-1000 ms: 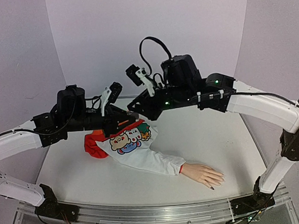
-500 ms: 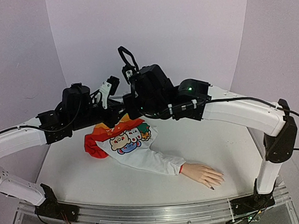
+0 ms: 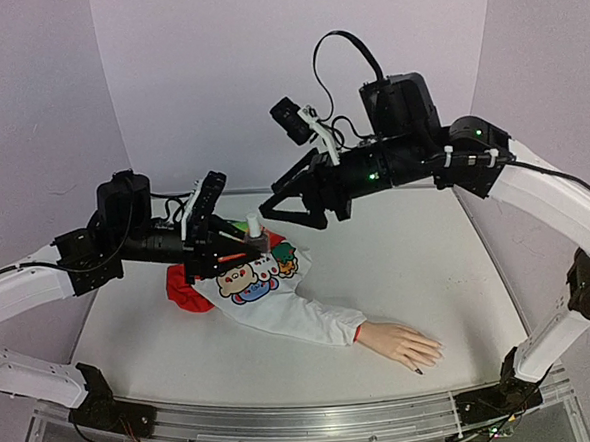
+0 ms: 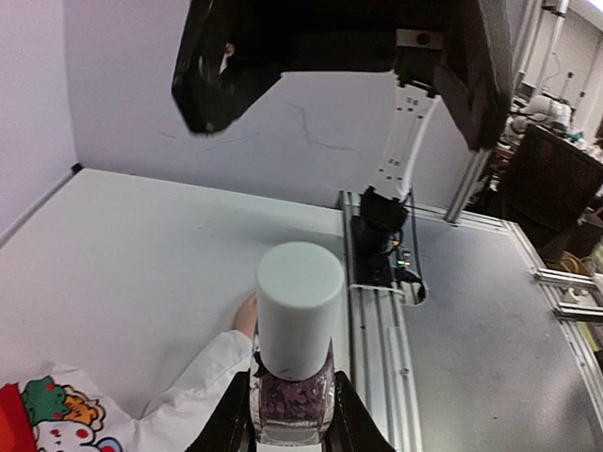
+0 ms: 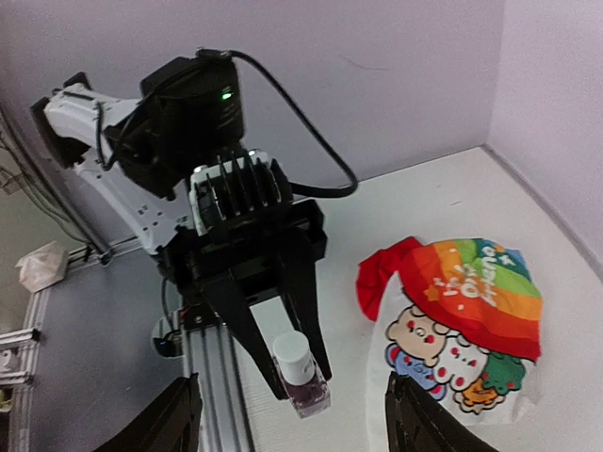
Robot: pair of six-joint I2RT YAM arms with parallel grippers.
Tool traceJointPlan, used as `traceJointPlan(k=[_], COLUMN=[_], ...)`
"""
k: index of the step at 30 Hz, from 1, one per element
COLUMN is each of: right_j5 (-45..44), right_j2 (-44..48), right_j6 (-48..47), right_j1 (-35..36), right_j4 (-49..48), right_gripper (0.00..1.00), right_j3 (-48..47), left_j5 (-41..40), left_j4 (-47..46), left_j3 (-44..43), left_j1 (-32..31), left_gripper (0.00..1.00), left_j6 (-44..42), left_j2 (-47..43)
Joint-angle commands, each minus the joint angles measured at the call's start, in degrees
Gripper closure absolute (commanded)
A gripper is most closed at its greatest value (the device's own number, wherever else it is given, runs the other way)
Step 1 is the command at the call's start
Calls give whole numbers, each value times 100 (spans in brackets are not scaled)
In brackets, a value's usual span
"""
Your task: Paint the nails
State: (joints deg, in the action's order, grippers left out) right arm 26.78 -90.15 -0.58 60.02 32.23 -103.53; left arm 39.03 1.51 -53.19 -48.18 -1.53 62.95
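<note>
table seen from above: the left gripper (image 3: 248,246) is clamped on a small clear bottle (image 3: 255,233) with a pale cap, held upright over the upper part of a white doll shirt (image 3: 254,282) printed with cartoon animals and a rainbow. the right gripper (image 3: 274,207) hangs in the air just beside the bottle and a little above it, its jaws spread apart and holding nothing. the mannequin hand (image 3: 401,341) lies flat on the white table (image 3: 458,271) at the end of the shirt's sleeve, near the front edge and well apart from both grippers. the nails (image 3: 438,352) point toward the front right, and the dark nail (image 3: 419,372) sits on the nearest finger.

left wrist view: the bottle fills the lower middle, cap up, its glass body pinched between two black fingers (image 4: 236,424). the right gripper's parted fingers loom overhead, clear of the cap. only a sliver of the mannequin hand shows behind the cap, so the nails cannot be made out.

right wrist view: the left gripper grips the bottle at its tips. this arm's own fingers (image 5: 179,419) stand wide at the bottom corners. the shirt lies to the right.
</note>
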Motion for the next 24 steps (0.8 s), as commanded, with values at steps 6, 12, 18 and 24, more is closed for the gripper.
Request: traceJointPlan(k=[6,12,18,24], right_j5=[2450,2493,2491,2246], right_j2=[-453,-704,-782,-704], right_j6=[-277,-205,-191,-111], right_j1=[-66,-62,-84,-87], right_j4=[8,-7,-7,-6], right_gripper=[41,67,71,100], right_j3=[-167,-361,-403,-201], left_j5=[1657,1818,1815,1009], left_j4=[91,187,299,379], left_j3=[-679,-790,-824,-832], left_j1=[0,1,-1,1], left_gripper=[100,100,100,100], left_j6=[74,58,-4,71], left_j2=[349,476,478,389])
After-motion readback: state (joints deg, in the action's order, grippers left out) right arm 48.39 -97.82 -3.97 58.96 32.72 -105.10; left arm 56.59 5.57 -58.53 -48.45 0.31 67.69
